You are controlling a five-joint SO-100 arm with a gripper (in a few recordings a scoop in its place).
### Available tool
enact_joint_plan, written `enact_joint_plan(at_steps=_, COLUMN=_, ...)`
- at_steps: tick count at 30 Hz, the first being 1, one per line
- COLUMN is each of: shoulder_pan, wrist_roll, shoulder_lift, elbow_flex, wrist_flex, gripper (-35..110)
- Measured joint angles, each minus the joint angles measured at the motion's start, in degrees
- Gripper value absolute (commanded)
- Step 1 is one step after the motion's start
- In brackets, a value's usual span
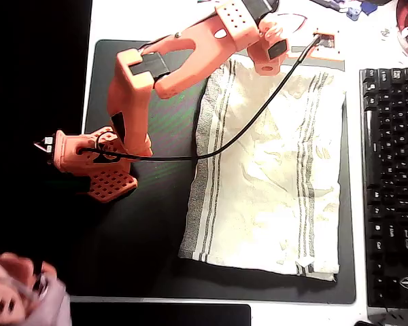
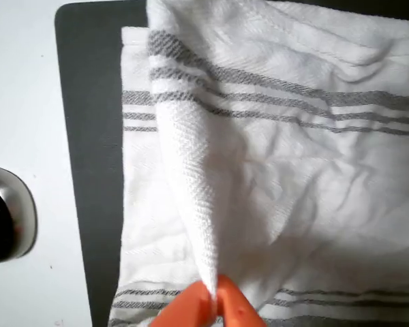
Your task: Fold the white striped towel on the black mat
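Here, your gripper point(image 2: 215, 303) is clamped on the towel point(image 2: 279, 184): in the wrist view the two orange fingertips point(image 2: 235, 310) meet at the bottom edge of the picture with a pinched ridge of cloth rising directly from between them. Only the very tips of the fingers are visible; the rest is cut off below the frame.

From the pinch point, the lifted fold runs away from the gripper toward the top of the wrist view, crossing the grey stripes on the far side. A second group of stripes lies just beside the fingertips, left and right of them. Left of the gripper, a strip of the black mat point(image 2: 95, 170) shows beyond the towel's edge, then the white table point(image 2: 24, 102). A round metallic object point(image 2: 10, 214) at the far left is cut off by the frame; you cannot tell what it is.

In the overhead view, the orange arm point(image 1: 132, 95) reaches from its base at the left across the mat point(image 1: 143, 224) to the towel's point(image 1: 265, 183) upper edge. The gripper's point(image 1: 268, 51) fingers are hidden beneath the wrist body there, so the grip cannot be confirmed from above. A black cable point(image 1: 238, 136) arcs over the towel. The rest of the towel lies spread and wrinkled on the mat, below the gripper. A black keyboard point(image 1: 391, 176) sits to the right, partly cut off. A blurred part of a person point(image 1: 20, 292) shows at the lower left corner.
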Motion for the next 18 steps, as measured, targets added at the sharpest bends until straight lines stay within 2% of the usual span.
enact_joint_plan(at_steps=11, shoulder_pan=14.0, wrist_roll=-5.9, shoulder_lift=3.6, elbow_flex=-3.0, wrist_flex=7.2, gripper=0)
enact_joint_plan(at_steps=18, shoulder_pan=9.2, wrist_roll=-3.4, shoulder_lift=3.6, elbow_flex=-3.0, wrist_flex=5.4, gripper=0)
